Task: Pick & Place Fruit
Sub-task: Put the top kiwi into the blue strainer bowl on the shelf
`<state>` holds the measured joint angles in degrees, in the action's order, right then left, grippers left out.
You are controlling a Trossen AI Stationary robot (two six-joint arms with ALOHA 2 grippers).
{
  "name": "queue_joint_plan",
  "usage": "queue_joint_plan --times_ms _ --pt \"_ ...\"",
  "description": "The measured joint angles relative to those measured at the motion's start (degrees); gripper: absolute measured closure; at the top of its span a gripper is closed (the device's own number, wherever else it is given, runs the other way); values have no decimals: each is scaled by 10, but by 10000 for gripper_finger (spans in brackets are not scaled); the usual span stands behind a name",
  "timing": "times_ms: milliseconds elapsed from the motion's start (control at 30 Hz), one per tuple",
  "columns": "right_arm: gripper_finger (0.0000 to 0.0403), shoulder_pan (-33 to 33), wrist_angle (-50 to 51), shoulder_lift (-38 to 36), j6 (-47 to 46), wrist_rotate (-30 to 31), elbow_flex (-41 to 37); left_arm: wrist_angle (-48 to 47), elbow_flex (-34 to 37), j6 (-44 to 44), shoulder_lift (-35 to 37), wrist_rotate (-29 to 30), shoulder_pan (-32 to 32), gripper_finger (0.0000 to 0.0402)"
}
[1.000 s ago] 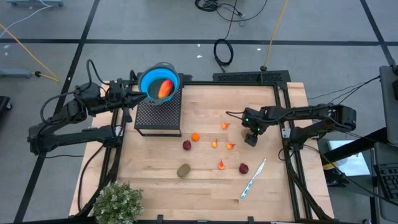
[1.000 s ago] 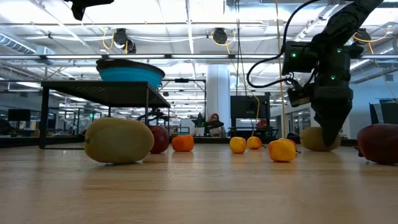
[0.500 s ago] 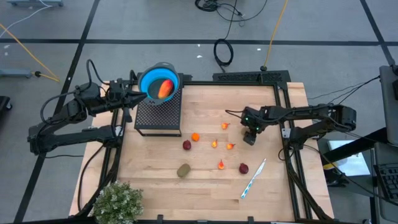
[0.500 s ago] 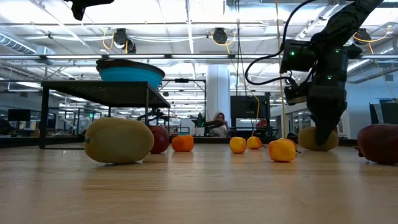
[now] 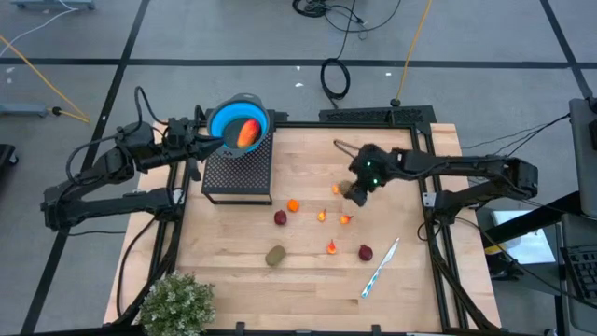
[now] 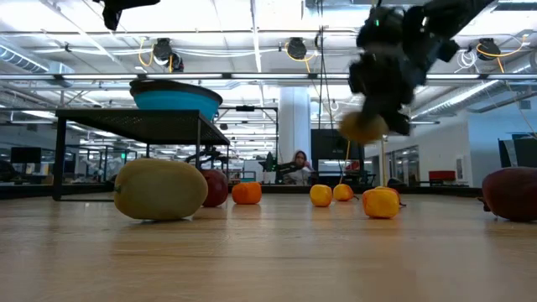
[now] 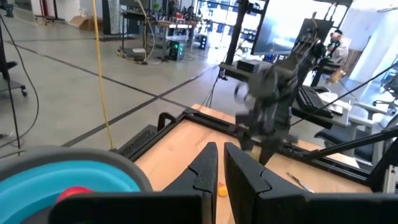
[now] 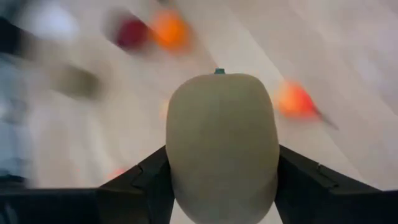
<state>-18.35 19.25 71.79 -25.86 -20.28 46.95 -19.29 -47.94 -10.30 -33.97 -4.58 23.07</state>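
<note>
My right gripper [image 5: 353, 189] hangs above the table's middle right, shut on a brown-green oval fruit [image 8: 221, 137], which also shows in the low view as an oval fruit [image 6: 362, 127]. My left gripper [image 7: 217, 167] is shut and level beside the blue bowl [image 5: 222, 116], which stands on a black mesh stand [image 5: 238, 173] and holds a red-orange fruit [image 5: 247, 133]. On the table lie another brown-green oval [image 5: 275, 254], two dark red balls [image 5: 280, 217] [image 5: 365, 252] and several small orange bits [image 5: 322, 216]. My right gripper pinches the oval fruit by its two opposite sides [image 8: 177, 168] between its two fingers [image 8: 143, 180]. The fingers come slanting down from the table's right. The fruit is lifted clear of the table, its far end sticking out past the fingertips.
A white-and-blue knife [image 5: 381, 266] lies near the right front. A bushy green plant [image 5: 174, 303] stands at the near left corner. A black frame [image 5: 373, 117] borders the table's far and right sides. Bare wood lies between the stand and the scattered fruit.
My right gripper has taken hold of the oval fruit on the table and has risen with it, going toward the table's left and far edge and tipping less steeply. The fruit is now lifted clear of the wood.
</note>
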Motion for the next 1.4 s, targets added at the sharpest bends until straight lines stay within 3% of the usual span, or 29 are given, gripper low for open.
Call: queue_joint_plan --times_ms 233,600,733,1000,1133,1400 --pt "203 -4 -256 -44 -105 -98 13 -1 0 -4 -24 0 0 376" --pt "201 -4 -572 -90 -172 -100 13 -3 0 -5 -33 -4 0 376" --pt "201 -4 -622 -100 -172 -100 13 -3 0 -5 -33 -5 0 376" --pt "200 -4 -623 -105 -179 -99 13 -2 0 -5 -33 -25 0 376" --pt "200 1 -621 -105 -97 -100 13 -2 0 -5 -33 -29 0 376" --pt "200 12 -592 -105 243 -98 13 -2 0 -4 -33 -29 0 376"
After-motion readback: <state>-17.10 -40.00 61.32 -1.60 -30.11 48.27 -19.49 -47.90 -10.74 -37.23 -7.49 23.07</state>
